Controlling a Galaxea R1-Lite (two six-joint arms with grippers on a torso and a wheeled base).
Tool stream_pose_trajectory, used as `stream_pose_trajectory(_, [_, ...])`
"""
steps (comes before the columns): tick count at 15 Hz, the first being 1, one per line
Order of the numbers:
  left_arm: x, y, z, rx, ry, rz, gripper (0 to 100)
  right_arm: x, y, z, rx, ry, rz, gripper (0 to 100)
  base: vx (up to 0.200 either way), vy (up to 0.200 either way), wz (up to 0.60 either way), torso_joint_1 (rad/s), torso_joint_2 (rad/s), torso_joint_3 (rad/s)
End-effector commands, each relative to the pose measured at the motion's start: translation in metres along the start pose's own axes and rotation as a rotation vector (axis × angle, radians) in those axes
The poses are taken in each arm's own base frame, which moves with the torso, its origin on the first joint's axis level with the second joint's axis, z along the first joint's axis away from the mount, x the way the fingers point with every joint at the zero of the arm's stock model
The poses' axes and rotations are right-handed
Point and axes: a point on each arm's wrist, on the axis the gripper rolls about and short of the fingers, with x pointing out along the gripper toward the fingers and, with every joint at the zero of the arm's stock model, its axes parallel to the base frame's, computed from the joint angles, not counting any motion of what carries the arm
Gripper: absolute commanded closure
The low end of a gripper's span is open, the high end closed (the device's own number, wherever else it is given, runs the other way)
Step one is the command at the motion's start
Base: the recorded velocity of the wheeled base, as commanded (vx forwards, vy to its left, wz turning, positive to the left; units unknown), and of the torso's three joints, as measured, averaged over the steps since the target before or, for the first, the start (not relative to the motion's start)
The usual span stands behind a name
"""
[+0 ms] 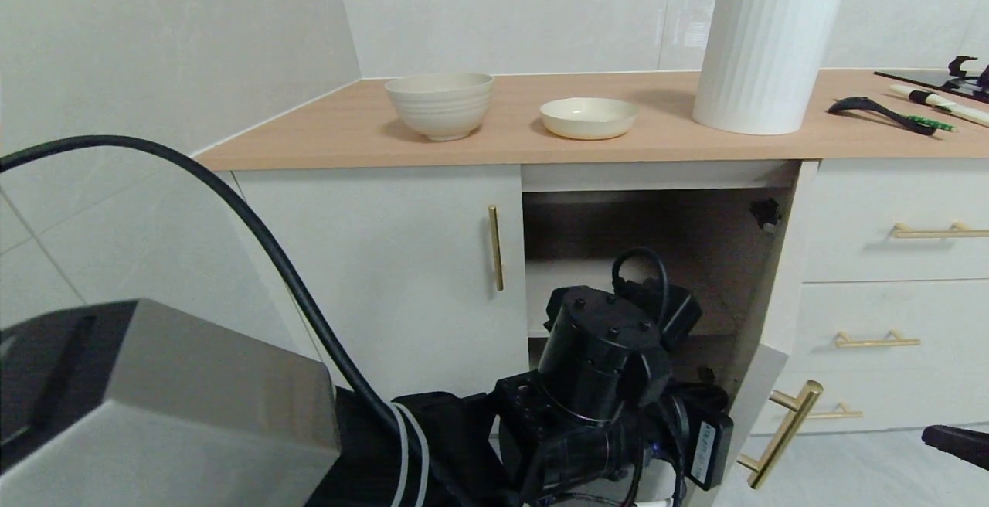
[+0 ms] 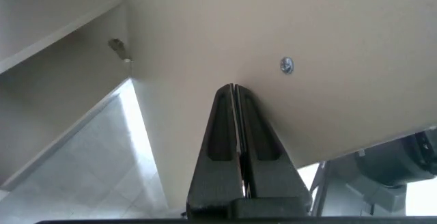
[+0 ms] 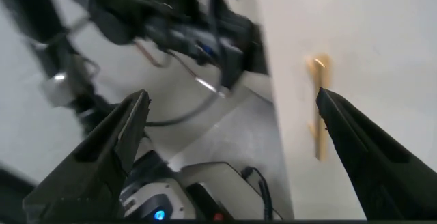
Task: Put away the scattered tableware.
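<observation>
The bowl (image 1: 440, 103) and shallow dish (image 1: 589, 117) stood on the desk (image 1: 348, 136), well above both grippers. The left gripper (image 2: 234, 87), fingers pressed together, lay low against the open cabinet door (image 1: 776, 298). The right gripper (image 3: 232, 98), fingers spread wide, faced the door's handle (image 3: 317, 115). The left arm looked the nearer.

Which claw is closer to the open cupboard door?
Left. The left gripper is at the door's inner face; the right gripper faces its handle from farther off.
</observation>
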Motion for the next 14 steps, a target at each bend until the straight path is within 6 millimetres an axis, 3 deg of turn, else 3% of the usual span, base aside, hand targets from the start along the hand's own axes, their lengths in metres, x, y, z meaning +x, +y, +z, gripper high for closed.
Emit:
stream_pose_trajectory(1, [0.008, -0.011, -0.005, 0.010, 0.011, -0.034, 100, -0.011, 0.009, 0.008, -0.041, -0.060, 0.033, 0, 0.000, 0.000, 0.00, 0.000, 0.00, 0.000])
stream_pose_trajectory(7, [0.023, -0.027, -0.001, 0.024, 0.090, -0.359, 100, -0.020, 0.017, 0.010, -0.072, -0.074, 0.154, 0, 0.000, 0.000, 0.00, 0.000, 0.00, 0.000])
stream_pose_trajectory(12, [0.023, -0.026, 0.009, 0.046, -0.019, -0.283, 100, -0.018, 0.016, 0.009, -0.062, -0.055, 0.173, 0, 0.000, 0.000, 0.00, 0.000, 0.00, 0.000])
stream_pose_trajectory(14, [0.007, -0.018, 0.025, 0.048, -0.061, -0.255, 100, -0.015, 0.015, 0.009, -0.051, -0.041, 0.170, 0, 0.000, 0.000, 0.00, 0.000, 0.00, 0.000])
